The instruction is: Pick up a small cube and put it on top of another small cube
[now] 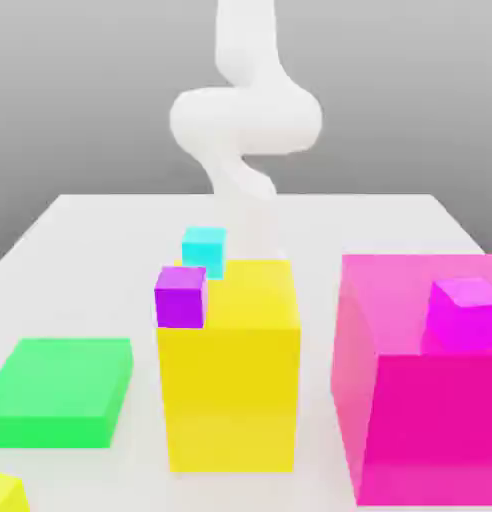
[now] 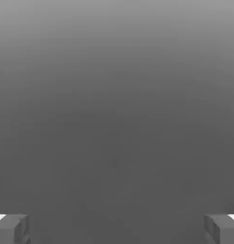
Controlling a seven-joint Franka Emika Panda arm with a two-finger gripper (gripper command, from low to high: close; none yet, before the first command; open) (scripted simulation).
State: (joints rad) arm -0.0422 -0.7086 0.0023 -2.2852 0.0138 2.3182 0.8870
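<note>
One cut-off yellow block, three cubes

No text can be read on the yellow block; no label, brand, number or sign on the cubes near it, nor on the green slab and the pink block to either side of it; none on the arm behind it.

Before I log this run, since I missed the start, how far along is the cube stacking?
Nothing looks stacked: the purple cube and cyan cube show no cube on top, nor does the magenta cube. The gripper stands open with nothing between its fingers. Picking and placing both remain.
</note>
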